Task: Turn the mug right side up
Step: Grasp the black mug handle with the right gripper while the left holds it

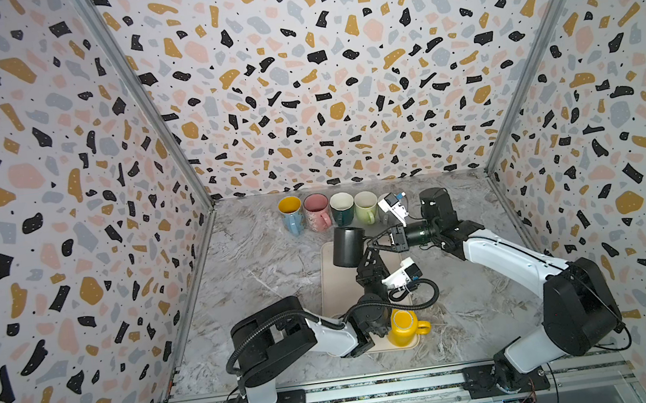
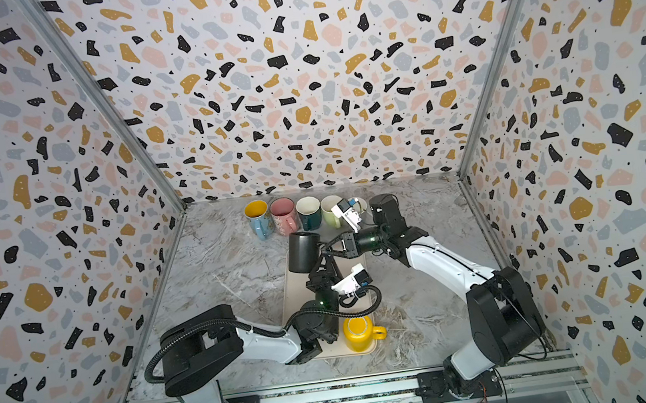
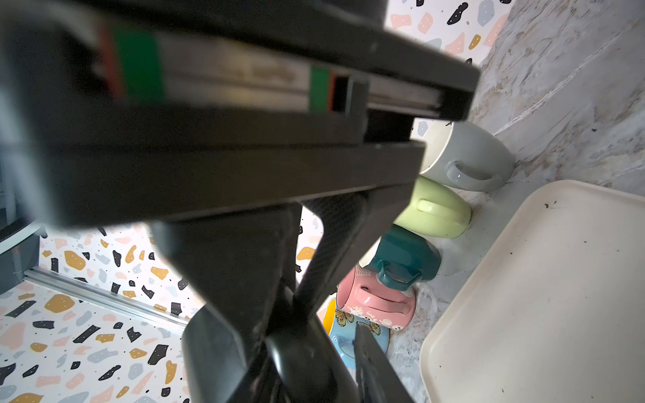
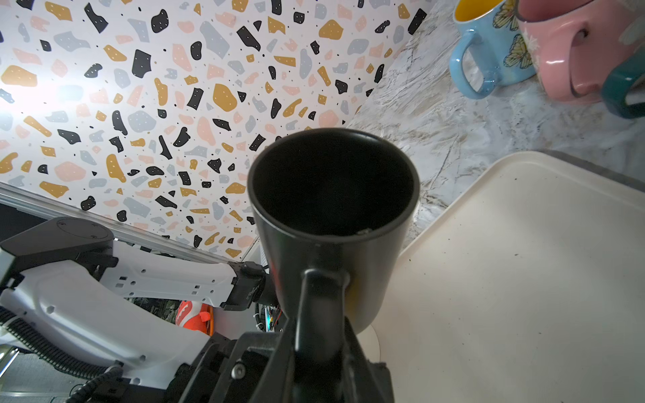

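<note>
My right gripper (image 1: 374, 242) is clamped on the handle of the black mug (image 1: 348, 246) — held over the tray's (image 1: 336, 293) far end. My left gripper (image 1: 367, 259) is just beside that handle — its fingers are apart.

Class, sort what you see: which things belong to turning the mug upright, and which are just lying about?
In the job: black mug; right gripper, shut on its handle; tray.

Lying about: yellow mug on the tray; blue mug, pink mug, teal mug, green mug, grey mug, in a back row.
</note>
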Tool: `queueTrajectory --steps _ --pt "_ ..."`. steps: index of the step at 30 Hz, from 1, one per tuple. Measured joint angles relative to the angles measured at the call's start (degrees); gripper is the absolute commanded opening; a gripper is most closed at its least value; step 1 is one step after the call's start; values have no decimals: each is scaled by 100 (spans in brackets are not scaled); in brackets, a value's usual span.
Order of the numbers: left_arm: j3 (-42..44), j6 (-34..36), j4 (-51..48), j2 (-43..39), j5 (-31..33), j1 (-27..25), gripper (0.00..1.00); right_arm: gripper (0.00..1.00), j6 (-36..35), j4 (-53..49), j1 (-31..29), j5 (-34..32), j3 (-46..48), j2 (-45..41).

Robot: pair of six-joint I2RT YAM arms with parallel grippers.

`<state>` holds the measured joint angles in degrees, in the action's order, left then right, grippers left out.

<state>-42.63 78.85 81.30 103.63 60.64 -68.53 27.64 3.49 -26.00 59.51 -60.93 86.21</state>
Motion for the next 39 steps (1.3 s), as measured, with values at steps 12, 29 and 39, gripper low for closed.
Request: queueTrajectory --steps 12,29,39 --pt "0 -4 -87 -98 9 -7 53 0 57 225 0 -44 22 -66" --pt "107 -7 -87 -201 -20 -42 66 0 203 501 59 -155 105 -68" --pt "166 -39 -109 -435 -48 -66 66 0 391 494 131 -225 236 -39"
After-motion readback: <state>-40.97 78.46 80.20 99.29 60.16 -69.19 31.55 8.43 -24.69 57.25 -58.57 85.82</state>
